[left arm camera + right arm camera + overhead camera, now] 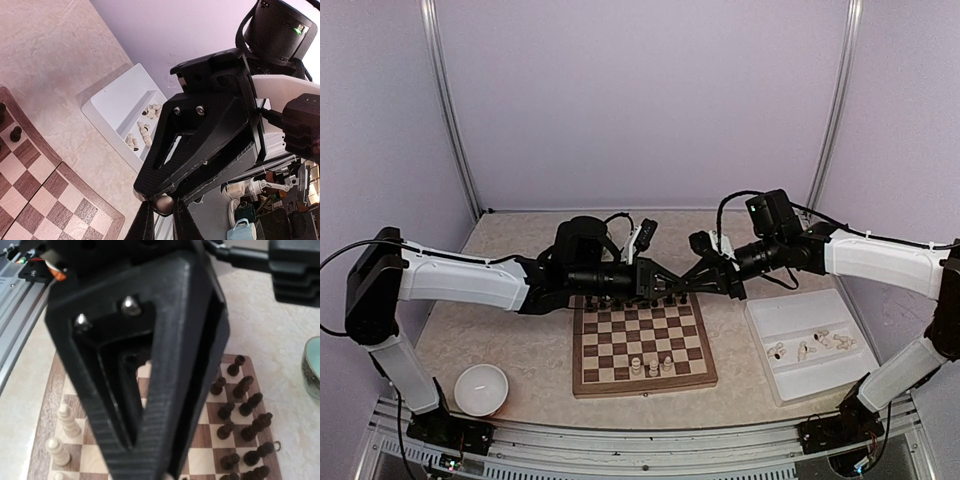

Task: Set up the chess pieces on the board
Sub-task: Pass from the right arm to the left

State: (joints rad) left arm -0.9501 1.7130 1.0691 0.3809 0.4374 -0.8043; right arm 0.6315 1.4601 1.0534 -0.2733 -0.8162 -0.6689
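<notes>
The board [645, 385] lies at the table's centre. Three cream chess pieces [652, 366] stand on its near rows and dark chessmen [620, 298] on its far rows. Both grippers meet tip to tip above the board's far edge. One small rounded cream chess piece [165, 203] sits between them. My left gripper [164, 209] is shut on it from the left. My right gripper [156, 194] has its tips closed on the same piece from the right. From the overhead camera the left gripper [676, 285] and the right gripper [693, 282] touch, and the piece is hidden.
A white tray [790, 318] at the right holds several loose cream chessmen [810, 347], which also show as chessmen [144, 131] in the left wrist view. A white bowl [481, 389] stands at the front left. Dark chessmen [245, 405] fill the board's far rows.
</notes>
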